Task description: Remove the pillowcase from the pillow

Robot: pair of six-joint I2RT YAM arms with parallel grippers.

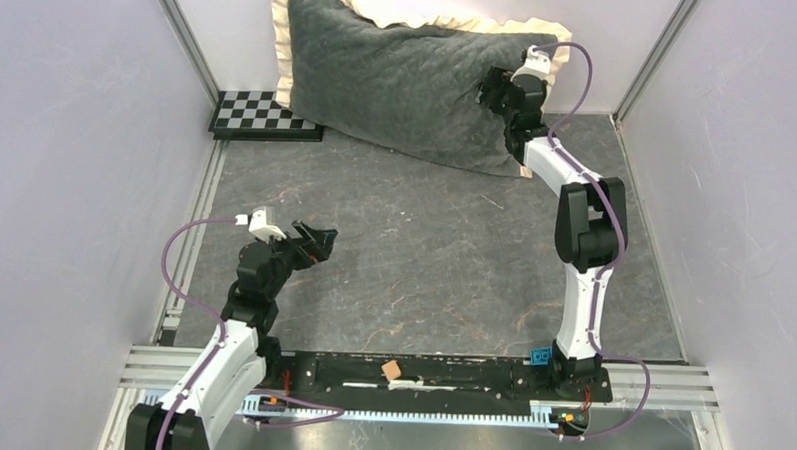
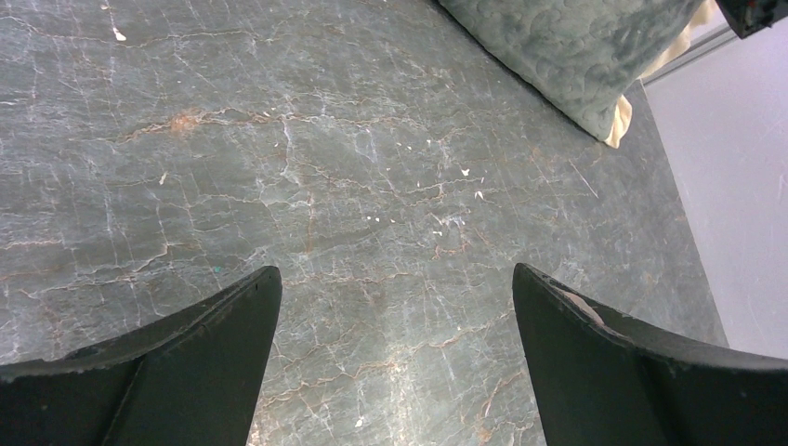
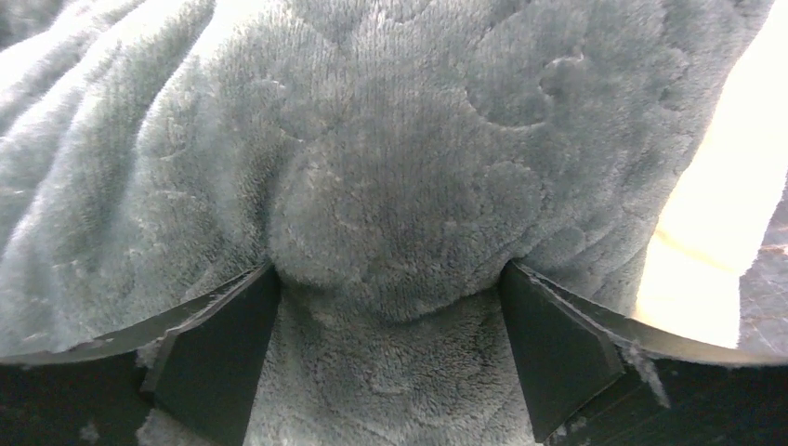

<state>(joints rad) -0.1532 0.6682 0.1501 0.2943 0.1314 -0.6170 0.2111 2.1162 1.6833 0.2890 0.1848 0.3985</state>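
Observation:
The pillowcase (image 1: 400, 75), dark grey quilted plush with a cream frill (image 1: 281, 41), leans plump against the back wall. The pillow is hidden inside it. My right gripper (image 1: 484, 91) is open and pressed into the right end of the grey face. In the right wrist view plush (image 3: 372, 139) bulges between the spread fingers (image 3: 218, 362) of the right gripper (image 3: 390, 279), and cream frill (image 3: 715, 232) shows at the right. My left gripper (image 1: 319, 240) is open and empty over the bare table, well in front of the pillowcase (image 2: 567, 46). The left gripper (image 2: 395, 279) shows only tabletop between its fingers.
A checkerboard plate (image 1: 263, 115) lies at the back left beside the pillowcase. Light walls and metal frame posts (image 1: 186, 37) close in the dark marbled table (image 1: 424, 246). A small tan block (image 1: 391, 369) and a blue tag (image 1: 541, 356) sit on the base rail.

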